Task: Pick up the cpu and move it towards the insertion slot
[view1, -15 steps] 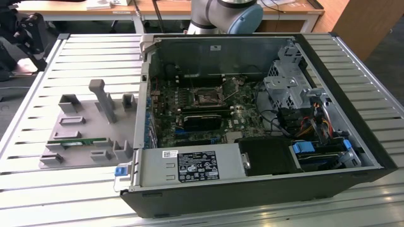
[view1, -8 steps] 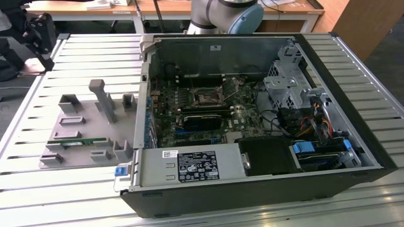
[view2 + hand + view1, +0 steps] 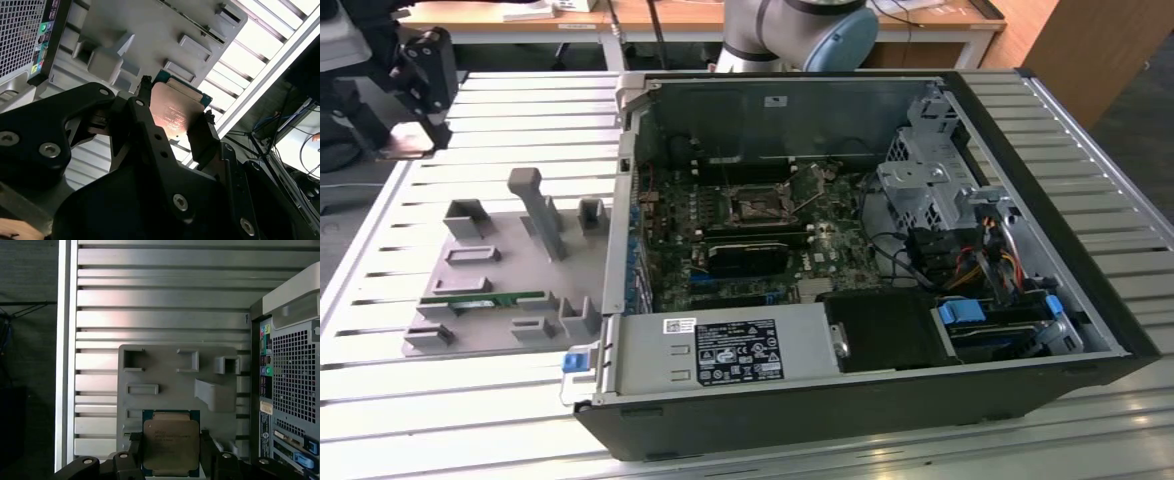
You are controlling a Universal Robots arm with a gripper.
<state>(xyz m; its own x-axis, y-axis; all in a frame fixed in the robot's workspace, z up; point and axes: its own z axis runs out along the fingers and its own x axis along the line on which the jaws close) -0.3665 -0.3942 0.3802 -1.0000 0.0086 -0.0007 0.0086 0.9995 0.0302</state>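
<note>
we log: cpu [image 3: 171, 445] lid smooth satin metal | gripper [image 3: 171, 455] matt black | tray [image 3: 165, 375] matt grey plastic | table [image 3: 160, 295] ribbed glossy metal

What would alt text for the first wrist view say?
The robot's black hand grips a flat square silvery chip with a green rim by two opposite edges, over a grey plastic holder tray on a slatted metal table, beside a computer case's perforated back.
</note>
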